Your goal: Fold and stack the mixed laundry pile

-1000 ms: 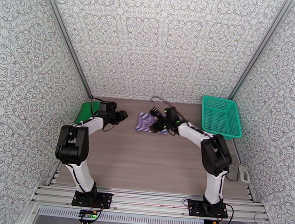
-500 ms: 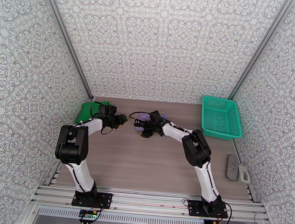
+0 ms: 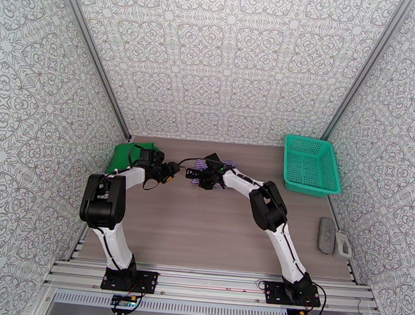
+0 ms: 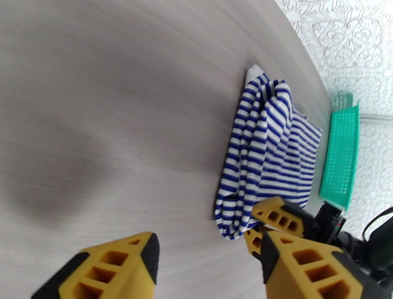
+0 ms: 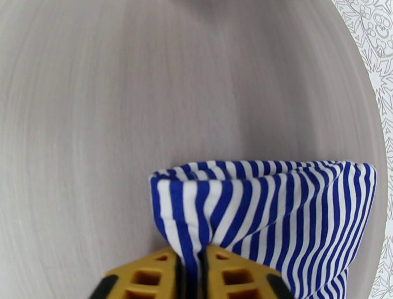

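Observation:
The striped top (image 4: 267, 147) lies bunched on the table at the back middle, blue and white in both wrist views. My right gripper (image 5: 190, 273) is shut on a fold at its edge, cloth pinched between the yellow fingers (image 5: 147, 275). From above, that gripper (image 3: 200, 179) sits at the top's left end (image 3: 191, 172). My left gripper (image 4: 206, 265) is open with nothing between its fingers, low over bare table just left of the top. In the top view it (image 3: 173, 167) faces the right gripper closely. The green T-shirt (image 3: 121, 154) lies by the left wall behind the left arm.
A teal mesh basket (image 3: 310, 163) stands at the back right, also in the left wrist view (image 4: 339, 157). A grey oblong object (image 3: 326, 234) and a small white item (image 3: 341, 245) lie at the right edge. Patterned walls close in three sides.
My right gripper has swept left across the striped top and closed on its left edge, bunching the cloth. The left gripper has edged right toward it and opened a little wider.

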You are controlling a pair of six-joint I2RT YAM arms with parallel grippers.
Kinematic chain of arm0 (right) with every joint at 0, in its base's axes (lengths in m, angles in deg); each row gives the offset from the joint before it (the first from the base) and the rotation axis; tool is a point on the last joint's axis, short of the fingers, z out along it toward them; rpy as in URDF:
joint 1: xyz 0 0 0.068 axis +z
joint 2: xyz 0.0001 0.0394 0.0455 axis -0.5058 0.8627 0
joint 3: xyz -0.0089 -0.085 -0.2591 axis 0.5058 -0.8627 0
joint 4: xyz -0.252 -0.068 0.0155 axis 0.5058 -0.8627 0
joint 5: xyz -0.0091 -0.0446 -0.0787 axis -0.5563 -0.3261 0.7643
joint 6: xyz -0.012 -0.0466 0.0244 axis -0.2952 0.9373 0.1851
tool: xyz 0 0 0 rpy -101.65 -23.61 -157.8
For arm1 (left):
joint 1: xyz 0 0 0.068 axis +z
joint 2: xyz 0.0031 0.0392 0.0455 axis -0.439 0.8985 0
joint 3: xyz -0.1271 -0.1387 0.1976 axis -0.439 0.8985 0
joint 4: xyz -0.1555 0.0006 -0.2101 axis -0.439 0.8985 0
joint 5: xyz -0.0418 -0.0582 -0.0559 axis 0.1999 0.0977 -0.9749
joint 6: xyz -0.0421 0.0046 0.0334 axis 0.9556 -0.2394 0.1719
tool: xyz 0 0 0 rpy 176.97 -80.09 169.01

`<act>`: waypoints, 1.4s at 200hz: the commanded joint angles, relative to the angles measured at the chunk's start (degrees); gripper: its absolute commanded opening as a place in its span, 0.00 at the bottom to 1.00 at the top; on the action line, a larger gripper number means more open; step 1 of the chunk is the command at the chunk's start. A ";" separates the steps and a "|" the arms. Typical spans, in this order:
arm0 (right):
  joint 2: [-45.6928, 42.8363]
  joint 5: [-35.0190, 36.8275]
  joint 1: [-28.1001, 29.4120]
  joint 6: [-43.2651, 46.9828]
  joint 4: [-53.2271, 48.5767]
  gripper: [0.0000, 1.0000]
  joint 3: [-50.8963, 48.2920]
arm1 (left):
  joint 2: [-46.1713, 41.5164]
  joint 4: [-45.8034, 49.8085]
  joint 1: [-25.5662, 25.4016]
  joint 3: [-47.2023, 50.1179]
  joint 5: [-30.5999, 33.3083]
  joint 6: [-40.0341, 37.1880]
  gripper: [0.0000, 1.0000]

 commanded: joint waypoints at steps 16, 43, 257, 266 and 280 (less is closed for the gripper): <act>-5.38 -5.93 -1.11 -4.67 4.43 0.04 -3.75 | -2.66 -12.18 -3.08 6.75 -0.75 14.98 0.69; -6.65 -7.88 -1.46 -5.09 5.80 0.00 -5.22 | -1.15 -16.53 -6.49 6.90 -1.07 20.79 0.74; -12.83 -12.62 -3.39 -7.60 17.41 0.13 -15.94 | 13.41 -13.52 -13.26 -7.76 4.12 29.16 0.21; -13.54 -12.28 -3.46 -8.28 18.36 0.31 -17.36 | 13.40 -12.82 -12.94 -8.09 4.69 27.65 0.08; -15.67 -12.13 -3.83 -10.50 20.37 0.47 -20.63 | 12.95 -10.74 -12.35 -9.13 5.59 23.56 0.00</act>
